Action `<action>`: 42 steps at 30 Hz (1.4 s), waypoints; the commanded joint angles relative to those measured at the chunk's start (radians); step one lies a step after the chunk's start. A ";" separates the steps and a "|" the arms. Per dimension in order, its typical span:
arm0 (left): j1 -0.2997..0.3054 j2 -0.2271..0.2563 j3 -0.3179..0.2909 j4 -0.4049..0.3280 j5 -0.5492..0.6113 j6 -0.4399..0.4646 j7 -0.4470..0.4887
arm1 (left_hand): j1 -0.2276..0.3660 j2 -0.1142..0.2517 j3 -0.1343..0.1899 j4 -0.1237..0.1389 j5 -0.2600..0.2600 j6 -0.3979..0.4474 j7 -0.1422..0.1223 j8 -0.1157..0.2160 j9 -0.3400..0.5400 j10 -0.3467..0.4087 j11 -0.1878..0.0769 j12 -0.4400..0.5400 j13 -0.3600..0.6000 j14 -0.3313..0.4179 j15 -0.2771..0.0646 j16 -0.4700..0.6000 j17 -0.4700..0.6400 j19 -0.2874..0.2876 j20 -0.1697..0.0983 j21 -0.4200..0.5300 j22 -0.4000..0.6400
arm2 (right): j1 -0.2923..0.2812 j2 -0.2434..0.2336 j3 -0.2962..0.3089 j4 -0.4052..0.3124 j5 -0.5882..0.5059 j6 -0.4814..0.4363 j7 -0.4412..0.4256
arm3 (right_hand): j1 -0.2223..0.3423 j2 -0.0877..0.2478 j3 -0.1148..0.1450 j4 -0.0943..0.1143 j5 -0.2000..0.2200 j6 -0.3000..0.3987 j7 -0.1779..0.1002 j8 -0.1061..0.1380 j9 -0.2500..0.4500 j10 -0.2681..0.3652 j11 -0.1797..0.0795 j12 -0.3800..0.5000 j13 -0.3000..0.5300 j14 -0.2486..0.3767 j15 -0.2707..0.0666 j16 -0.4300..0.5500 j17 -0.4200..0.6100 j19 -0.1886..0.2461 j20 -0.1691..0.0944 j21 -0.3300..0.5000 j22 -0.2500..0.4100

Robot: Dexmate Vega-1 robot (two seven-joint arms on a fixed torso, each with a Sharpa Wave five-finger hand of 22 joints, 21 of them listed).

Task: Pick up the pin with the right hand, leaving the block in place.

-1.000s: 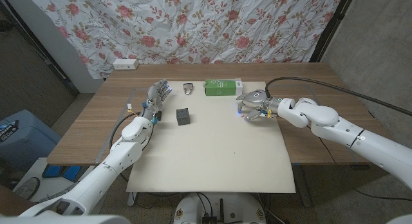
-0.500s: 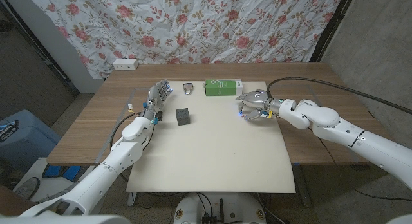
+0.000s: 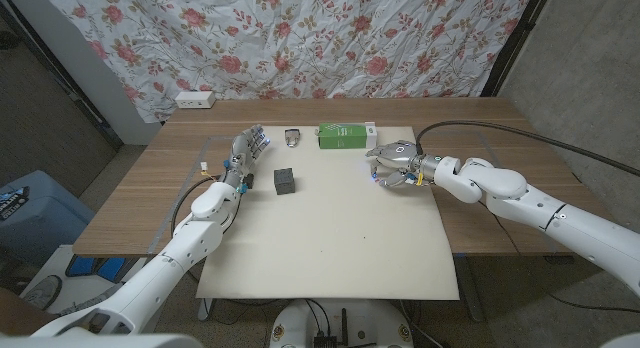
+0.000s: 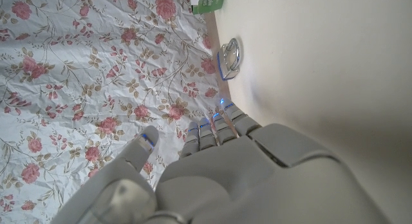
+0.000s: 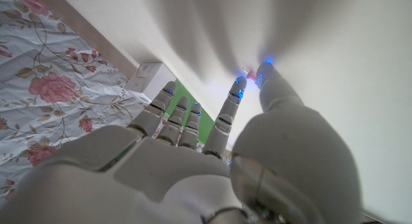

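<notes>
My left arm comes in over the left edge of the cream mat point(image 3: 330, 238) that covers the middle of the wooden bench point(image 3: 130, 188), and my left hand point(image 3: 243, 153) sits at the mat's left border, fingers reaching away from me and a little apart, with nothing in it. In the left wrist view the same hand point(image 4: 219, 166) shows its palm side, the fingers side by side and the thumb standing off from them.

Just to the right of that hand, on the mat, stands the black block point(image 3: 285, 181), apart from both of my hands.

Across the mat to the right, my right hand point(image 3: 393, 166) is lowered onto the mat, fingers bunched and pointing left. In the right wrist view, the right hand's point(image 5: 212, 147) thumb and nearest fingertip come together at the mat, and a small pink bit of the pin point(image 5: 252, 71) shows right between them, at the tips. I cannot tell whether the pin is truly gripped or only touched, or whether it is off the mat.

Farther off, along the mat's far edge, lie a small metal clip point(image 3: 292, 137) and a green box point(image 3: 343, 137), the box just beyond my right hand. At the bench's far left corner sits a white power strip point(image 3: 194, 99), and behind it all hangs a flowered cloth point(image 3: 330, 38).
</notes>
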 commanded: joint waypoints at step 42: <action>0.012 -0.008 0.001 -0.001 0.000 -0.001 0.015 | -0.013 0.075 0.011 0.002 0.004 0.010 -0.004 0.001 0.001 0.006 0.000 -0.002 0.006 0.012 0.001 0.000 0.003 0.012 0.003 -0.008 0.002 | 0.005 0.004 -0.021 0.035 -0.009 -0.007 -0.075 | 0.036 0.051 -0.022 0.014 0.002 0.139 -0.004 0.090 0.033 0.053 -0.032 0.008 0.005 0.021 -0.063 0.025 0.026 0.029 -0.019 -0.007 0.006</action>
